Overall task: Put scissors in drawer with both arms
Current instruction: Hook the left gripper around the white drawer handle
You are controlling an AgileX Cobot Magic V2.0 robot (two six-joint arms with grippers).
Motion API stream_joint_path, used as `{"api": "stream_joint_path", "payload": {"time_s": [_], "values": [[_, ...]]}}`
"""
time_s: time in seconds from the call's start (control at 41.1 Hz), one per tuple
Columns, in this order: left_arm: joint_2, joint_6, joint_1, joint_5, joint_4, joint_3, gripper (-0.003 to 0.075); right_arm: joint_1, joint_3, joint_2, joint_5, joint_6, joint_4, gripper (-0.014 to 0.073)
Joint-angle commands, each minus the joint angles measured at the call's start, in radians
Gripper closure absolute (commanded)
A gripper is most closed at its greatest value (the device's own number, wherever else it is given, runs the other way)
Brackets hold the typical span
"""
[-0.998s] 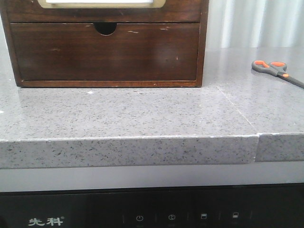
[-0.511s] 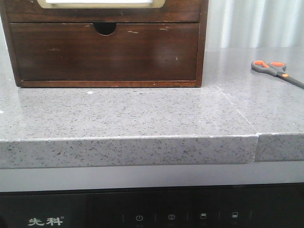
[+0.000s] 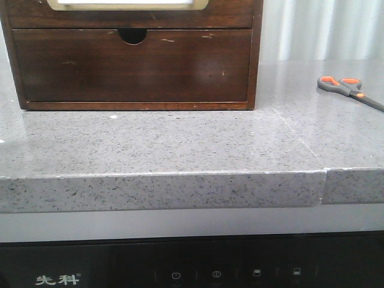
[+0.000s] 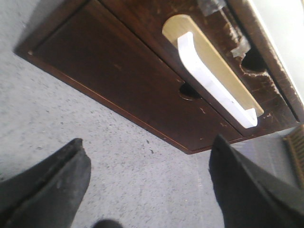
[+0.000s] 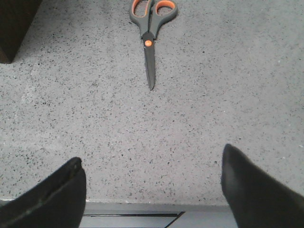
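The scissors (image 3: 350, 90) lie flat on the grey counter at the far right, with dark grey handles, orange-lined loops and closed blades. In the right wrist view the scissors (image 5: 150, 33) are ahead of my right gripper (image 5: 152, 156), which is open, holds nothing and hangs over the counter's front edge. The drawer (image 3: 231, 13) with the white handle on a cream plate is the upper one in the brown cabinet and is closed. My left gripper (image 4: 148, 142) is open and empty above the counter, short of the cabinet, with the drawer (image 4: 223, 76) ahead. Neither gripper shows in the front view.
Below the white-handled drawer sits a plain-fronted drawer (image 3: 132, 66) with a half-round notch, also closed. The speckled grey counter (image 3: 168, 144) has a seam (image 3: 300, 141) running toward its front edge. A dark appliance panel (image 3: 192, 270) lies below the counter.
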Motion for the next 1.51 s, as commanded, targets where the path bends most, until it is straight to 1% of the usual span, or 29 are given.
{"api": "stream_joint_path", "payload": {"time_s": [0.0, 0.097, 0.17, 0.389, 0.633, 0.803, 1.022, 1.095, 1.363, 1.485], "values": [[0.071, 0.161, -0.001, 0.034, -0.255, -0.038, 0.0209, -0.005, -0.03, 0.003, -0.06, -0.008, -0.006, -0.0009], [0.147, 0.327, -0.001, 0.11, -0.451, -0.038, 0.0209, -0.005, -0.03, 0.003, -0.06, -0.008, -0.006, -0.0009], [0.202, 0.422, -0.001, 0.175, -0.581, -0.038, 0.0209, -0.005, -0.03, 0.003, -0.06, -0.008, -0.006, -0.0009], [0.317, 0.446, -0.001, 0.283, -0.58, -0.108, 0.021, -0.005, -0.03, 0.003, -0.059, -0.008, -0.006, -0.0009], [0.433, 0.446, -0.001, 0.375, -0.58, -0.234, 0.021, -0.005, -0.03, 0.003, -0.06, -0.008, -0.006, -0.0009], [0.515, 0.446, -0.001, 0.418, -0.58, -0.313, 0.021, -0.005, -0.03, 0.003, -0.06, -0.008, -0.006, -0.0009], [0.573, 0.446, -0.001, 0.422, -0.58, -0.376, 0.0212, -0.005, -0.03, 0.003, -0.06, -0.008, -0.006, -0.0009], [0.583, 0.446, -0.001, 0.422, -0.58, -0.39, 0.0246, -0.005, -0.03, 0.003, -0.06, -0.008, -0.006, -0.0009], [0.587, 0.446, -0.001, 0.422, -0.58, -0.395, 0.052, -0.005, -0.03, 0.003, -0.059, -0.008, -0.006, -0.0009], [0.587, 0.446, -0.001, 0.435, -0.58, -0.395, 0.0601, -0.005, -0.03, 0.003, -0.059, -0.008, -0.006, -0.0009]]}}
